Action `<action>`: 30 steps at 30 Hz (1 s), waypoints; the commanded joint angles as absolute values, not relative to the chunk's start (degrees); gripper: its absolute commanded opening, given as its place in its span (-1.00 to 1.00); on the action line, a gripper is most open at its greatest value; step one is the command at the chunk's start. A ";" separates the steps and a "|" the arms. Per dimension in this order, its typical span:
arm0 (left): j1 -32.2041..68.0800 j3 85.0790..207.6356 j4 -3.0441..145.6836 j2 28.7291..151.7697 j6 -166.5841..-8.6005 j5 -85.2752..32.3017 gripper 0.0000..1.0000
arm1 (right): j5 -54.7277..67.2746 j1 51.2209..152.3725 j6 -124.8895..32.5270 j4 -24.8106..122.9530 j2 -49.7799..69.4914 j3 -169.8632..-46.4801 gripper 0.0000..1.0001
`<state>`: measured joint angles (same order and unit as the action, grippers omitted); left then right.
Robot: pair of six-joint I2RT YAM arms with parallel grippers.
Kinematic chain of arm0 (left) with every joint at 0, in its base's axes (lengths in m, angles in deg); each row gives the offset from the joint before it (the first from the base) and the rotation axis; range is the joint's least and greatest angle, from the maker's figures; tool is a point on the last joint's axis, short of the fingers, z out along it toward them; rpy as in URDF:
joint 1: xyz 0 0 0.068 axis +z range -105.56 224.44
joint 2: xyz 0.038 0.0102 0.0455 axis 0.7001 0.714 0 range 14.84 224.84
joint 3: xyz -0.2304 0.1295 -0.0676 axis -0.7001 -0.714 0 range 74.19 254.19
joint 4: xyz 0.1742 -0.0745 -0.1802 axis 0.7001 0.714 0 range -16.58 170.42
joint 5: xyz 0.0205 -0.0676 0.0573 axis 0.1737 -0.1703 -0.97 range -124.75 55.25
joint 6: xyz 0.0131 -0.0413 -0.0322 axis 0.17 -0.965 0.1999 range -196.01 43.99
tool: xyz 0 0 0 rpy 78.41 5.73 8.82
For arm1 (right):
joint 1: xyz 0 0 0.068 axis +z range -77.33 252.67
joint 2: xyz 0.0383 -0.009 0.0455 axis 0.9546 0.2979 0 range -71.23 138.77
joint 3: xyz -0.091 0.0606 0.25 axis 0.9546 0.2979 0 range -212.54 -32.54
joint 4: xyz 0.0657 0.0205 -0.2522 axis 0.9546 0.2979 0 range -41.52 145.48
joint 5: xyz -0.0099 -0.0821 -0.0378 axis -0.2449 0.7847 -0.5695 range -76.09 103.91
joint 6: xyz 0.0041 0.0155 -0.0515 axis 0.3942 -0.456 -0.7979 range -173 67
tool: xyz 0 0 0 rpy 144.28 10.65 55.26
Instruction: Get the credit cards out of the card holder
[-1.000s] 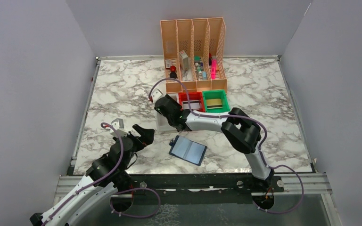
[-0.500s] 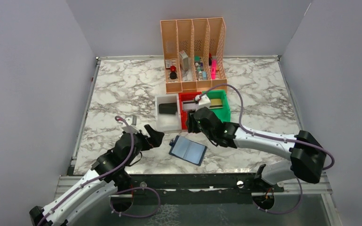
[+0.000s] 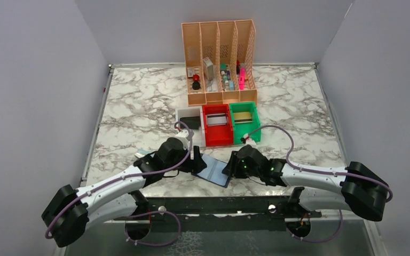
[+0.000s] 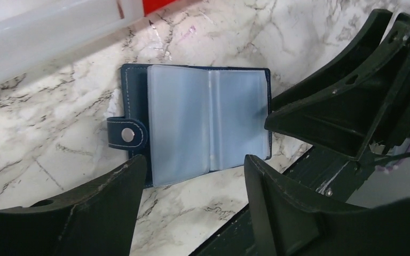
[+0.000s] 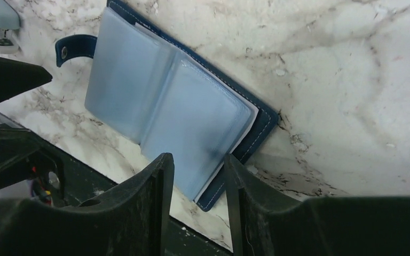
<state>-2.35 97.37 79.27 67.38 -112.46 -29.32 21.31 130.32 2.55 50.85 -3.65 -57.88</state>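
So the flat navy-blue hinged card holder (image 3: 213, 169) with see-through pockets lies open on the marble-look table (image 3: 139, 101), right between the two pincers. The left gripper (image 4: 192, 165) has its fingers spread wide, with the holder just past the tips. The right gripper (image 5: 196, 160) sits over the holder's opposite edge, fingers a narrow gap apart, pinching nothing. Farther out beyond both, a silver-grey plastic card (image 3: 217, 120) lies in the red plastic bin (image 3: 218, 140) and a gold card (image 3: 241, 116) in the green plastic bin (image 3: 241, 136).

Navy card holder (image 4: 192, 122) open flat, pockets up
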 commanded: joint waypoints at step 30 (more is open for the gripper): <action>-7.86 94.89 76.24 77.08 -111.96 -32.20 -0.43 | 20.63 130.33 12.73 54.93 2.18 -60.48 -0.19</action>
<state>-7.46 95.55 77.32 78.26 -110.95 -30.74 18.84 130.32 10.95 53.12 1.29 -60.02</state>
